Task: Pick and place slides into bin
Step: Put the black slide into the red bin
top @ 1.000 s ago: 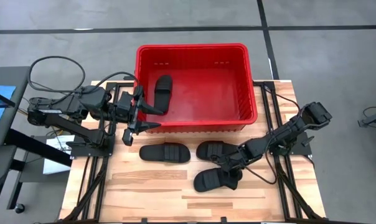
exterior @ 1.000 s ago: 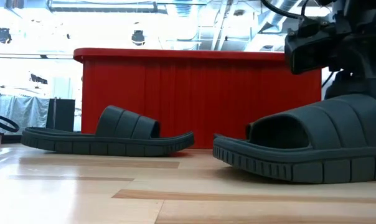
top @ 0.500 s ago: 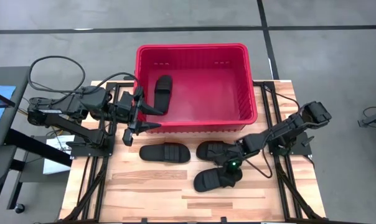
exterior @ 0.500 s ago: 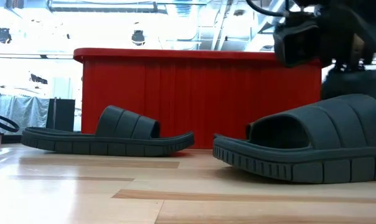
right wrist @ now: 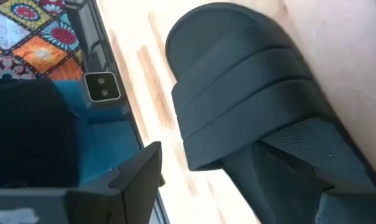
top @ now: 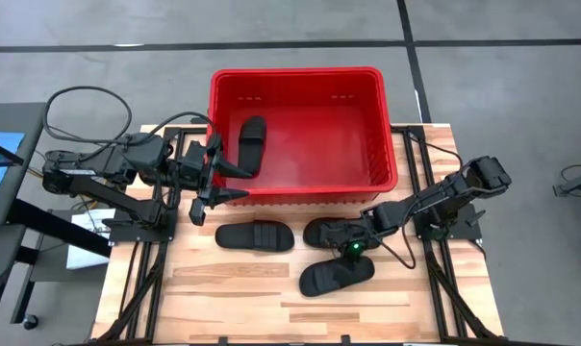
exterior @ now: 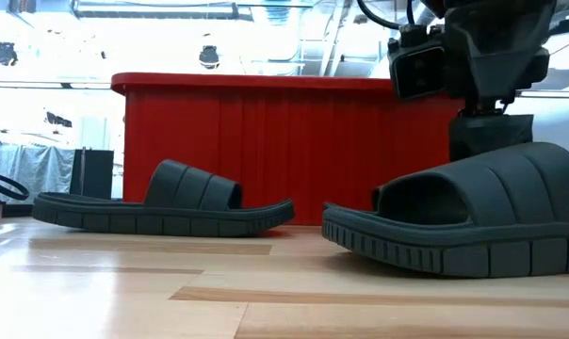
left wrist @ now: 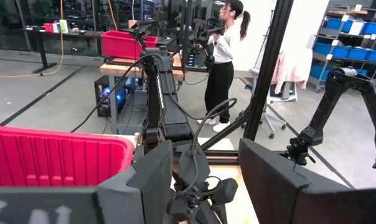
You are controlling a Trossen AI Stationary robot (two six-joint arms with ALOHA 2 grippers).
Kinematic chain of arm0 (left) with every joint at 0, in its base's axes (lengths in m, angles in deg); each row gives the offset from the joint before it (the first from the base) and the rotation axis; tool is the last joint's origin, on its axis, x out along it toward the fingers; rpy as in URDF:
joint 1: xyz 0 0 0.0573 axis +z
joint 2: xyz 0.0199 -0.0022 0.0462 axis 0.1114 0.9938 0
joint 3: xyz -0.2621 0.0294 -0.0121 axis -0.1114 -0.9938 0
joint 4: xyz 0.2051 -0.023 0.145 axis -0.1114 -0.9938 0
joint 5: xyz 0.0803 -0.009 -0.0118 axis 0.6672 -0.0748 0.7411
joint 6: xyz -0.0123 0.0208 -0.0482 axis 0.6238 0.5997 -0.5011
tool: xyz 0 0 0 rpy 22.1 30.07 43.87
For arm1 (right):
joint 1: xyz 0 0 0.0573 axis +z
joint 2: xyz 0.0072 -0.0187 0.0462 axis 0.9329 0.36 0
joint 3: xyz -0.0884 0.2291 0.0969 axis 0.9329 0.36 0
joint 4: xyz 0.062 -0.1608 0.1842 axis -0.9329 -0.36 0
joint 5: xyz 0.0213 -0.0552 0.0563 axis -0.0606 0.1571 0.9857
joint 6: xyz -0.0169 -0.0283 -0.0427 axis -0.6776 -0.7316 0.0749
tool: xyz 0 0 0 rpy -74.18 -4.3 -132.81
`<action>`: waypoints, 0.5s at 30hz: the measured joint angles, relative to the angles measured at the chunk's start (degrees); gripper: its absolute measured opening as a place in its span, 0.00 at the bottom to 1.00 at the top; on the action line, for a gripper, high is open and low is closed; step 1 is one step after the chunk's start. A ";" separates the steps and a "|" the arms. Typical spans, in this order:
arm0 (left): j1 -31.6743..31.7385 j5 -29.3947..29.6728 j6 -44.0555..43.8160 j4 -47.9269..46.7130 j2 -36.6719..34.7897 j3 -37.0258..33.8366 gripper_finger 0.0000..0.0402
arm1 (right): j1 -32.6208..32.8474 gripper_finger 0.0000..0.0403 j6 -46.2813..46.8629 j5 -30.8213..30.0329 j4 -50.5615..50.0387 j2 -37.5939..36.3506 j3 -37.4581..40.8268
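1. Nearest slide [top: 337, 277] lies flat on the desk [top: 233, 298], untouched.
2. Just above it, the right gripper [top: 353, 246] hovers, fingers spread with the ribbed strap close between them.
3. It looks light and rubbery; pinch the strap.
4. A third slide [top: 255, 235] lies left; a fourth [top: 251, 142] sits in the bin [top: 388, 178].
5. Left gripper [top: 216, 176] waits at the bin's wall, fingers spread.

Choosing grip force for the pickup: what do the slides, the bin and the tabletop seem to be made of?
Slides: probably moulded foam or rubber, matte black, with ribbed straps and grooved sole edges.
Bin: looks like glossy red plastic; slotted ribbed walls, thick rolled rim.
Tabletop: wood, pale planks with visible grain.
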 joint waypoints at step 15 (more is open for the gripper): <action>0.01 0.00 0.00 0.02 0.00 0.00 0.44 | 0.11 0.60 -0.97 -1.84 -1.74 0.50 0.24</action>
